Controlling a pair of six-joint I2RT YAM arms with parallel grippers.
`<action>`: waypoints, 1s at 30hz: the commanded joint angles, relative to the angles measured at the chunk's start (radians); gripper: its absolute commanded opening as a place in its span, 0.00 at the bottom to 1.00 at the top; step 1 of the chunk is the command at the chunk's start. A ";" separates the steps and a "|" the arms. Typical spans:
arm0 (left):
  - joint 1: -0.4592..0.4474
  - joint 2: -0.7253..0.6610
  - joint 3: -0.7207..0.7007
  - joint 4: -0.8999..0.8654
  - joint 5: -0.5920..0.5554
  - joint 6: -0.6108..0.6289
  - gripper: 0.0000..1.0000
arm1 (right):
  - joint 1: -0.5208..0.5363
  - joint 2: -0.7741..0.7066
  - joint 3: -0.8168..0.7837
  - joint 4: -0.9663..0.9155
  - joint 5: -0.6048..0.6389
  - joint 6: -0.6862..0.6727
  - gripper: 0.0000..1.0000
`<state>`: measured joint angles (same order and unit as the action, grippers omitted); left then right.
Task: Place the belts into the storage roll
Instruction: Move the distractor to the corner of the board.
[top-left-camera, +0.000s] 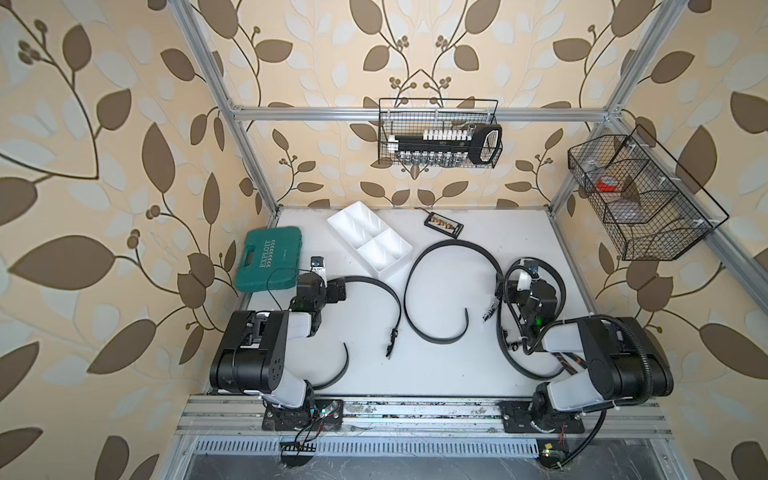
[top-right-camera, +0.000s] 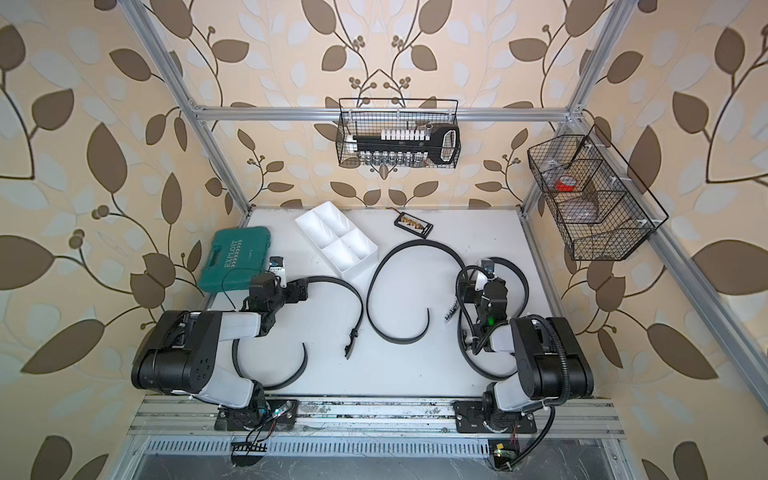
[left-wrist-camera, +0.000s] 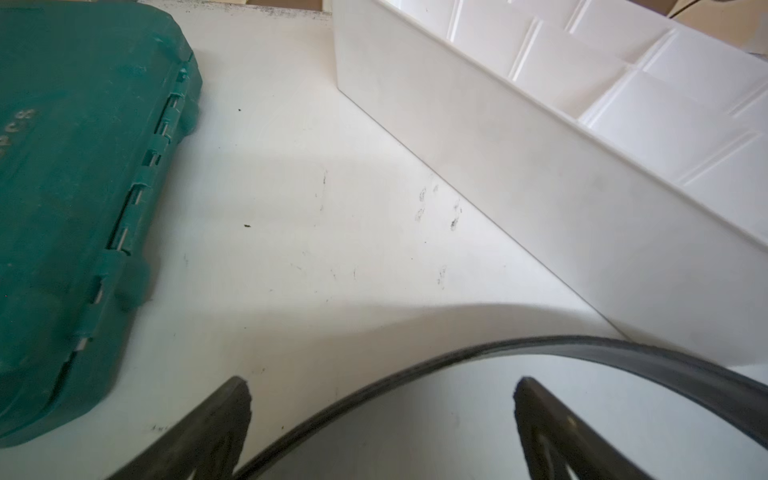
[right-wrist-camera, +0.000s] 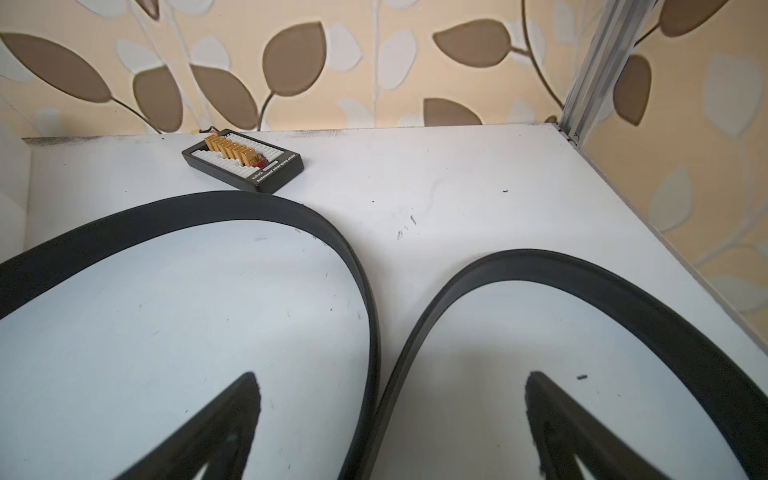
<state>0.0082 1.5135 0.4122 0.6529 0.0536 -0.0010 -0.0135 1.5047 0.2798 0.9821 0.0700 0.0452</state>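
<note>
Three black belts lie uncoiled on the white table. The left belt curves to its buckle and passes between the fingers of my open left gripper, which hangs just over it. The middle belt makes a big S and meets the right belt under my open right gripper; nothing is gripped. In both top views the storage roll, a white divided tray, lies slantwise at the back left, with no belt in it. Both arms hide parts of the left and right belts.
A green tool case lies left of the tray, close to the left gripper. A small black connector board sits at the back. Black wire baskets hang on the back rail and the right rail.
</note>
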 joint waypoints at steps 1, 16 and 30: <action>0.003 -0.021 0.010 0.020 0.018 0.012 0.99 | -0.001 -0.012 0.019 0.001 -0.013 0.007 0.99; 0.003 -0.019 0.013 0.018 0.018 0.009 0.99 | 0.000 -0.012 0.021 -0.002 -0.015 0.007 1.00; -0.044 -0.246 0.194 -0.376 -0.167 -0.108 0.99 | 0.030 -0.160 0.273 -0.567 0.120 0.100 0.99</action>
<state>-0.0219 1.3808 0.4919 0.4252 -0.0364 -0.0277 0.0132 1.3964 0.4644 0.6468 0.1486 0.0883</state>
